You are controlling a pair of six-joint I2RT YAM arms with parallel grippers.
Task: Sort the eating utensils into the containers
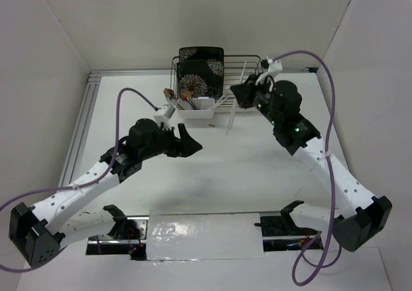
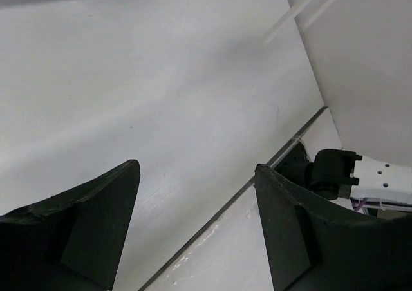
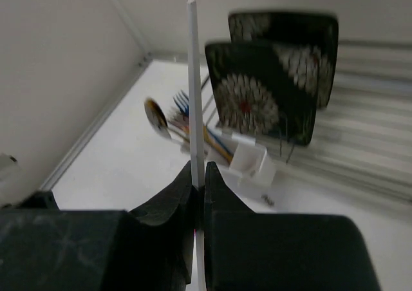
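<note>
My right gripper [image 1: 243,95] is shut on two thin pale chopsticks [image 1: 232,116] and holds them above the table, just right of the white cutlery caddy [image 1: 198,112]. In the right wrist view the chopsticks rise straight from the closed jaws [image 3: 199,173], with the caddy [image 3: 250,162] beyond. Gold, silver and purple-blue forks and spoons [image 3: 172,122] lean out of the caddy's left end [image 1: 177,96]. My left gripper [image 1: 187,143] is open and empty over bare table, near the caddy's front [image 2: 196,168]. Blurred pale sticks [image 2: 302,11] show at its view's top right.
A silver wire dish rack [image 1: 241,69] stands behind the caddy against the back wall, holding black floral plates [image 1: 201,69], also in the right wrist view [image 3: 264,91]. Walls close in the table on the left, back and right. The right arm's base [image 2: 335,172] stands at the near edge.
</note>
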